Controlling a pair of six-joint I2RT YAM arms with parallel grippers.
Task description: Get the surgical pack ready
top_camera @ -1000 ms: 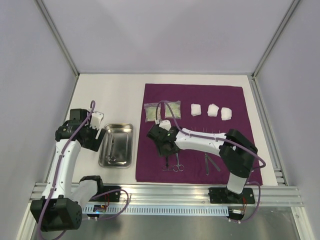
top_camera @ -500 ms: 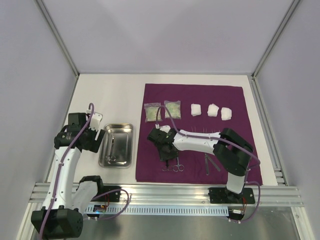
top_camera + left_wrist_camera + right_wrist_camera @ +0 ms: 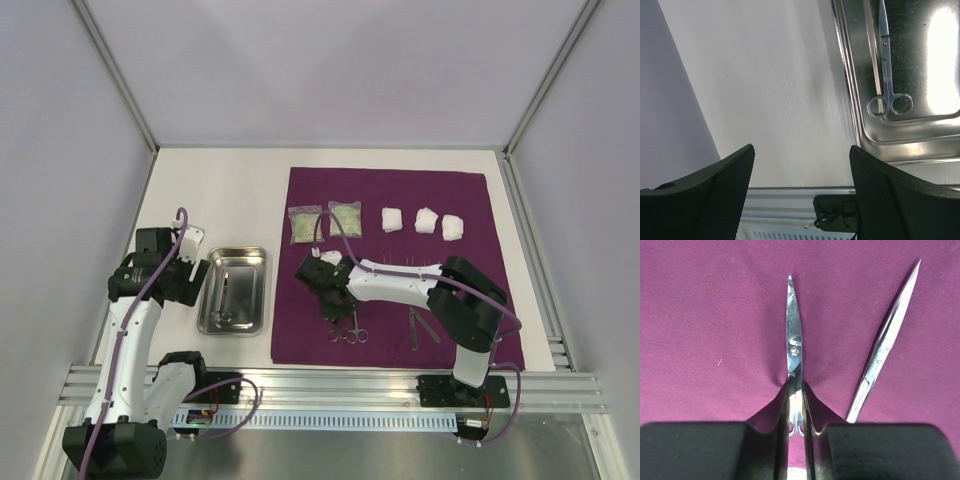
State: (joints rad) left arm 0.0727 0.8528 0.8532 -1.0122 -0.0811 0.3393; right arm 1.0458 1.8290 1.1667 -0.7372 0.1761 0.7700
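Now, right hand clamped on scissors flat on purple sheet, left hand spread wide

This is a robotics lab test cell. A white table is boxed in by plain pale panels set in aluminium frame posts. The cabled left arm and right arm are bolted to a slotted aluminium rail along the table's near edge.

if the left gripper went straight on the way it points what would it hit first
Probably bare table: the open jaws of the left gripper frame only white tabletop in the wrist view. The tray, with scissors in it, lies off to its right, outside that line. Depth is hard to judge.
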